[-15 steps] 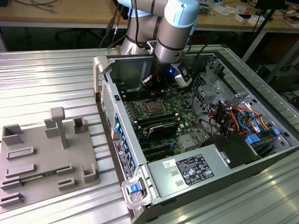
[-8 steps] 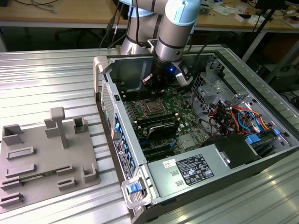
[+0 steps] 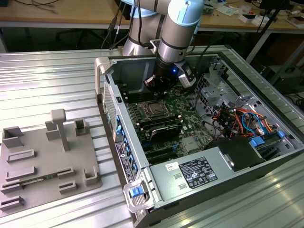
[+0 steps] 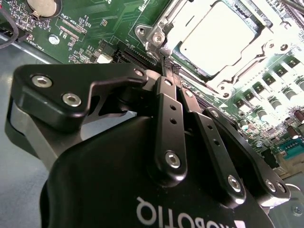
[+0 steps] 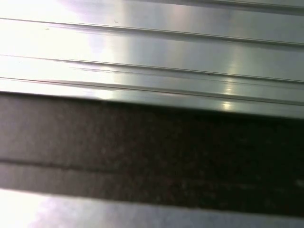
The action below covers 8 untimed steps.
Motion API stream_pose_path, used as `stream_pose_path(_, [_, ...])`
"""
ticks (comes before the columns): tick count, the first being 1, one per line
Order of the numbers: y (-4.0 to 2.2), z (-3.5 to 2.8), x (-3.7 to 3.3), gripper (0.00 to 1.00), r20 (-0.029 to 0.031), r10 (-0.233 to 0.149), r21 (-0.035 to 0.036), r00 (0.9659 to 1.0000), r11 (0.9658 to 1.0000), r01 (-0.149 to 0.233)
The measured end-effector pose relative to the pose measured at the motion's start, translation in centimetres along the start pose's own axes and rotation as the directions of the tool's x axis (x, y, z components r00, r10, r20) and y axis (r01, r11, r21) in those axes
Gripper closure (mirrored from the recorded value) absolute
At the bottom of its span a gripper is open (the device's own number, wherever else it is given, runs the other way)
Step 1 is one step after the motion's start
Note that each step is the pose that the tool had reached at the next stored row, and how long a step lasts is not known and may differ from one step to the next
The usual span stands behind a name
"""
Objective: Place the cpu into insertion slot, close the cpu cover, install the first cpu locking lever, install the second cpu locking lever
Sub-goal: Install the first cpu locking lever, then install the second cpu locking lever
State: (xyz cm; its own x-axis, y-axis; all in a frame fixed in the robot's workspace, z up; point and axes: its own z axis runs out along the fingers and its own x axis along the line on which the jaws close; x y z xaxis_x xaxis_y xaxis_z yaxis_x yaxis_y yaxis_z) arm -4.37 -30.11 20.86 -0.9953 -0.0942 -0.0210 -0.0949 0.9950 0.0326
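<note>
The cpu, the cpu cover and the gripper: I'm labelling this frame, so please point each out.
cpu (image 4: 216, 38), second wrist view, on its bright metal top.
cpu cover (image 4: 247, 71), second wrist view, on the frame's edge.
gripper (image 4: 167, 66), second wrist view, where the fingers meet.

Ribbed metal table (image 3: 47, 80): open PC case (image 3: 199, 190) & grey fixture tray (image 3: 42, 161) on it.

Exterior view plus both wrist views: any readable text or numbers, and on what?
Power supply white label: too small to read.
Case wall sticker: too small.
Circuit board white markings, second wrist view: blurred.
Gripper housing, white lettering: upside down, cut off by the picture's edge, not readable whole.
Metal rails, first wrist view: no text.
</note>
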Motion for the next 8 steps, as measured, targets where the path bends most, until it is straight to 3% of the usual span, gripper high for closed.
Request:
stream_pose_path(6, [0.0,-0.03,0.0,0.89,0.0,0.0,0.0,1.0,1.0,0.0])
stream_pose_path(8, [-0.77,-0.07,0.07,0.89,0.0,0.0,0.0002,1.0,1.0,0.0])
